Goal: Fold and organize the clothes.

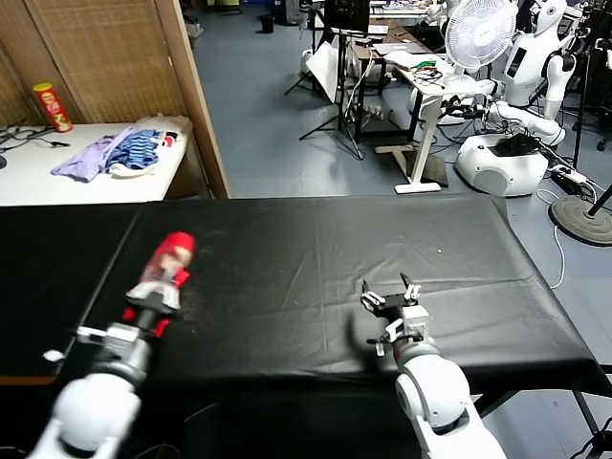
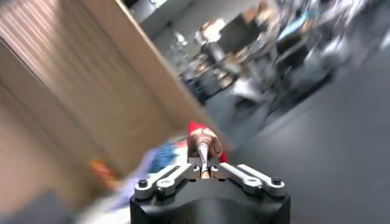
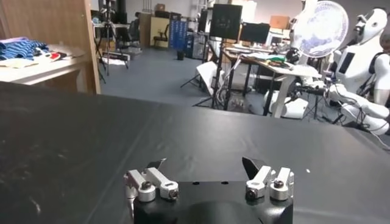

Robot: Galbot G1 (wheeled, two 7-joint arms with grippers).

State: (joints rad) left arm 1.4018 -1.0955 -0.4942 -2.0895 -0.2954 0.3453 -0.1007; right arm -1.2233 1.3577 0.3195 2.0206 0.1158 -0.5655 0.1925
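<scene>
The clothes, a bright red T-shirt point(image 1: 175, 253), are bunched into a narrow roll over the left part of the black table, blurred. My left gripper point(image 1: 163, 285) is shut on the roll, which sticks out past its fingertips. In the left wrist view the red cloth with its beige print point(image 2: 204, 141) rises straight out of the shut left gripper point(image 2: 204, 172). My right gripper point(image 1: 392, 292) hovers low over the near middle of the table, open, with nothing between its fingers. The right wrist view shows that gripper point(image 3: 204, 164) with its jaws spread wide over bare black cloth.
A black cover drapes the work table point(image 1: 316, 249). At the back left a white side table point(image 1: 29, 172) carries lilac and blue-striped garments point(image 1: 115, 153) and a red can point(image 1: 53, 105). A wooden partition point(image 1: 196, 96) stands behind; a fan point(image 1: 478, 33) and another robot point(image 1: 535, 57) stand at the back right.
</scene>
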